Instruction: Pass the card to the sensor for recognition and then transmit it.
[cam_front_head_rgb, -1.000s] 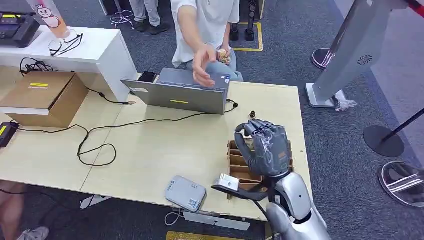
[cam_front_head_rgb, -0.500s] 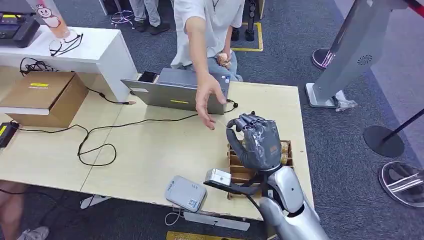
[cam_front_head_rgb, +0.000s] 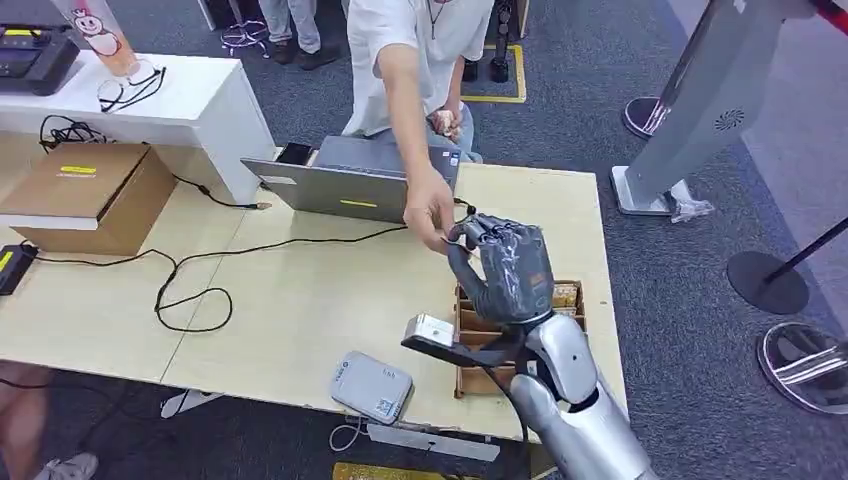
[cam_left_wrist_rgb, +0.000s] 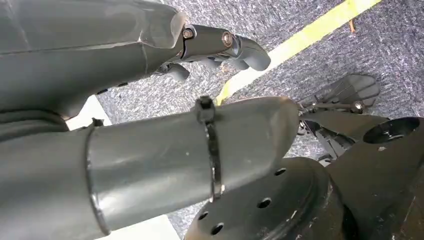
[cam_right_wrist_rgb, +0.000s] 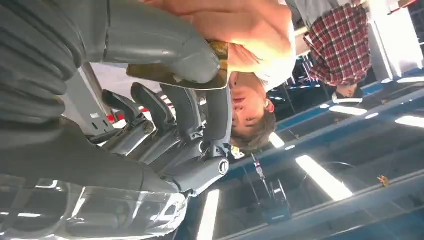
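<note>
Nearest me, at six o'clock on the worktop (cam_front_head_rgb: 300, 320), the card reader (cam_front_head_rgb: 371, 386) lies flat, so I judge the recognition step behind me. At three o'clock my right robot hand (cam_front_head_rgb: 505, 268) is raised over the wooden organiser (cam_front_head_rgb: 478, 340), thumb and fingers clamped on the card (cam_right_wrist_rgb: 175, 75). At twelve o'clock a person's hand (cam_front_head_rgb: 430, 213) touches my fingertips. What remains is release. My left robot hand (cam_left_wrist_rgb: 220, 47) hangs low, fingers curled, holding nothing.

Person's arm (cam_front_head_rgb: 400, 110) reaching over laptop (cam_front_head_rgb: 350, 185), cable (cam_front_head_rgb: 190, 270) crossing bare tabletop (cam_front_head_rgb: 300, 300), wooden organizer (cam_front_head_rgb: 478, 345) under right hand (cam_front_head_rgb: 505, 270)
</note>
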